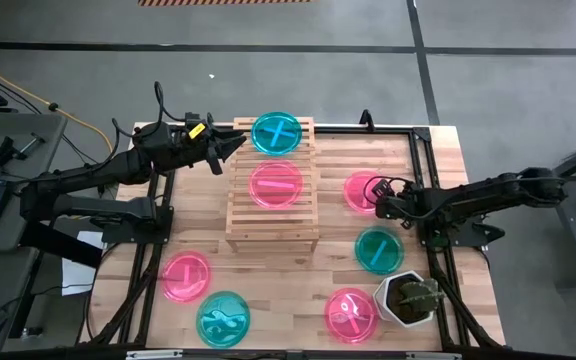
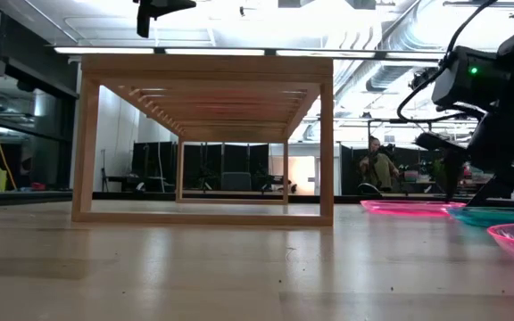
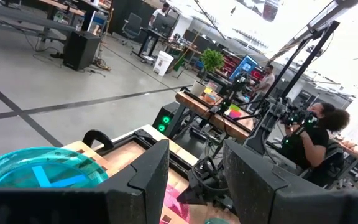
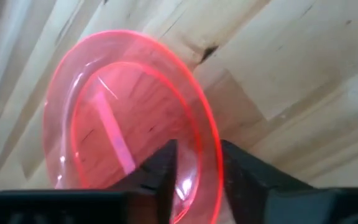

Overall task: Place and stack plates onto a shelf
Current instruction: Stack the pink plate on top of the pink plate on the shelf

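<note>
The light wooden slatted shelf [image 1: 236, 215] stands mid-table, also seen in the low view [image 2: 208, 67]. A teal plate [image 1: 276, 133] lies flat at its far end and a pink plate [image 1: 275, 185] lies on its middle. My left gripper [image 1: 236, 146] hovers open just left of the teal plate [image 3: 36, 169], touching nothing. My right gripper [image 1: 378, 203] is low over a pink plate [image 1: 360, 190] lying on the table right of the shelf. Its open fingers stand astride the rim, one inside and one outside. My right gripper [image 4: 199, 171] comes down slanting from the table's right onto the pink plate's right-hand rim [image 4: 213, 155], which runs through the gap between the fingers. Whether either finger touches the rim, I cannot tell. The plate lies flat on the table.
Other plates lie on the table: a teal one [image 1: 378, 250] and a pink one [image 1: 351, 313] on the right, a pink one [image 1: 186, 275] and a teal one [image 1: 223, 318] near left. A white plant pot [image 1: 408, 298] stands at the near right corner. People sit beyond the table.
</note>
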`<state>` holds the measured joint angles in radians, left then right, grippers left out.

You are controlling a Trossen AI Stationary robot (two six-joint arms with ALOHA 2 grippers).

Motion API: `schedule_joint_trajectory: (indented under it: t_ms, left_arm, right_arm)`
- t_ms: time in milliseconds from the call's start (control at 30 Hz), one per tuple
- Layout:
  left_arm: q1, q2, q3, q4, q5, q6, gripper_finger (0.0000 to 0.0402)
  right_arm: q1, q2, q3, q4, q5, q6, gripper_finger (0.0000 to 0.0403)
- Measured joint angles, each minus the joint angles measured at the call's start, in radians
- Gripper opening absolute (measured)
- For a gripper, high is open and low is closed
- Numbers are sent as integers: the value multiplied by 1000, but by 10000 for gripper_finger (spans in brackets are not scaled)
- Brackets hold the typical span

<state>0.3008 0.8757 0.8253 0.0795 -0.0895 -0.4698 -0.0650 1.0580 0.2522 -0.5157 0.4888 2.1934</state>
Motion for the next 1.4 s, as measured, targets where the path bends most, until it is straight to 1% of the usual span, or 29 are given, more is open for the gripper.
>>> schedule_joint_trajectory:
  t_ms: [100,133,167,233,333,433,533,833,967,1067,1200,1300,1400]
  left_arm:
    - [0,0,0,0,0,0,141]
    - [0,0,0,0,0,0,140]
    - [0,0,0,0,0,0,140]
    - [0,0,0,0,0,1,140]
    - [0,0,0,0,0,1,140]
    - [0,0,0,0,0,1,141]
    - [0,0,0,0,0,1,140]
    - [0,0,0,0,0,1,141]
    - [0,0,0,0,0,1,140]
    - [0,0,0,0,0,1,140]
    - [0,0,0,0,0,0,141]
    - [0,0,1,0,0,0,140]
    - [0,0,1,0,0,-1,141]
  right_arm:
    - [-8,2,-3,-20,-5,-18,30]
    - [-9,3,-5,-25,6,-32,16]
    - [-11,5,-8,-32,20,-41,10]
    - [-11,5,-9,-36,27,-37,14]
    - [-10,-8,-2,-32,31,-51,4]
    - [-10,-42,19,-48,36,-83,2]
    - [-11,-89,63,-70,71,-132,0]
    - [-10,-229,257,-361,234,-238,0]
    - [-10,-268,360,-423,308,-313,0]
    - [-10,-276,446,-410,369,-412,0]
    - [-10,-249,553,-325,395,-604,0]
    - [-10,-203,611,-180,380,-766,0]
    - [-10,-128,649,1,312,-917,0]
